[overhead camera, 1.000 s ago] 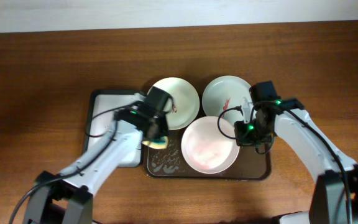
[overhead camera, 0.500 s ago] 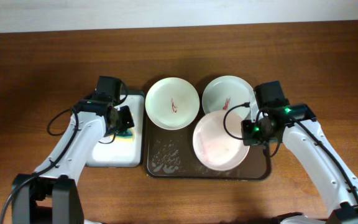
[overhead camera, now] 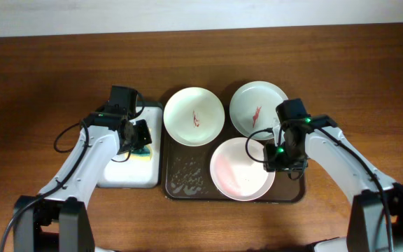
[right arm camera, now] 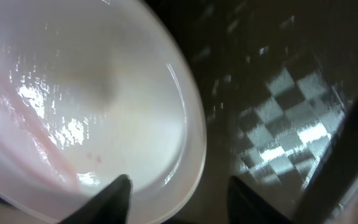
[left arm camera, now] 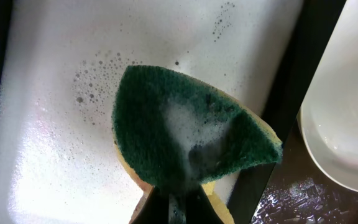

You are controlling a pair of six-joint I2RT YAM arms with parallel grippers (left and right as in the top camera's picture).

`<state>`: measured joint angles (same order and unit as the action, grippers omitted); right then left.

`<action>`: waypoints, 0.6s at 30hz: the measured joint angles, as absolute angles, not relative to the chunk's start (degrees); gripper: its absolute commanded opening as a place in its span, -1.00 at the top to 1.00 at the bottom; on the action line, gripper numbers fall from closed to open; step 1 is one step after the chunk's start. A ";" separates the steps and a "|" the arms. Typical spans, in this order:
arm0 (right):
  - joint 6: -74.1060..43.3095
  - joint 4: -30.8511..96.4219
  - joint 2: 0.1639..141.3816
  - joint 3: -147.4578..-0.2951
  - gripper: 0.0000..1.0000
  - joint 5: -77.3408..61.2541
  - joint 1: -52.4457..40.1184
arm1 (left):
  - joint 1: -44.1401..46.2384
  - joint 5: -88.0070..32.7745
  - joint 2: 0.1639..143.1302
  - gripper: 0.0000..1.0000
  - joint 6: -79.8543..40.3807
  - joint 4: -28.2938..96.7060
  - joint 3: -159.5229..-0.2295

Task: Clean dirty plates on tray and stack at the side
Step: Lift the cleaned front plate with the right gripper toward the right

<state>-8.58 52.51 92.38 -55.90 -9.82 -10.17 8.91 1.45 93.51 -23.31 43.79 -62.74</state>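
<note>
Chief change on the brown tray (overhead camera: 184, 180): front plate (overhead camera: 238, 173) now lying flat in the front right part, where half a second ago sat further right and apparently lifted, overlapping the mint plate (overhead camera: 257, 108). Thin pink film across its face instead of a distinct smear, so judged wiped but not yet stacked at the side. Back plate (overhead camera: 193, 115) unmoved, mint plate nudged slightly back, along the rear of the brown tray, red marks intact; two cleanings judged outstanding. Right gripper (overhead camera: 280, 157) at the front plate's right edge. Left gripper (overhead camera: 138, 140) over the small white tray (overhead camera: 124, 176) beside the brown tray, as half a second ago; a second ago, over the brown tray itself. Sponge (left arm camera: 188, 134) carried across with it. From overhead only: layout of all three plates and both arms. From the right wrist only: fingers spread, astride the front plate's rim, not pressed on it; wet glare on the front plate and the brown tray's base. From the left wrist only: green scouring face over yellow, foam on it and on the small white tray, lower edge pinched fast between closed fingers.
</note>
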 measured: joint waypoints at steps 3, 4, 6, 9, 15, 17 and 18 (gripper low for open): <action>-8.56 50.04 94.41 -55.79 -0.05 -10.00 -10.17 | 8.91 1.43 93.51 1.00 -23.31 43.97 -62.74; -8.60 49.17 95.35 -55.79 -0.03 -10.02 -10.17 | 8.91 1.43 93.51 1.00 -23.31 43.97 -62.74; -8.58 47.55 97.08 -55.79 0.15 -10.02 -10.17 | 8.91 1.43 93.51 1.00 -23.31 44.05 -62.74; -8.86 45.82 99.81 -55.72 0.72 -10.04 -10.17 | 8.91 1.43 93.51 1.00 -23.31 44.18 -62.74; -8.54 46.19 100.27 -55.83 0.92 -12.91 -10.17 | 8.91 1.43 93.51 1.00 -23.31 44.18 -62.74; -8.58 46.24 100.33 -55.81 0.92 -14.96 -10.17 | 8.91 1.43 93.51 1.00 -23.31 44.21 -62.74; -8.56 46.28 100.38 -55.81 0.92 -16.10 -10.17 | 8.91 1.41 93.51 1.00 -23.31 44.21 -62.74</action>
<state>-8.56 46.28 100.38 -55.81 -16.10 -10.17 8.91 1.41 93.51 -23.31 44.21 -62.74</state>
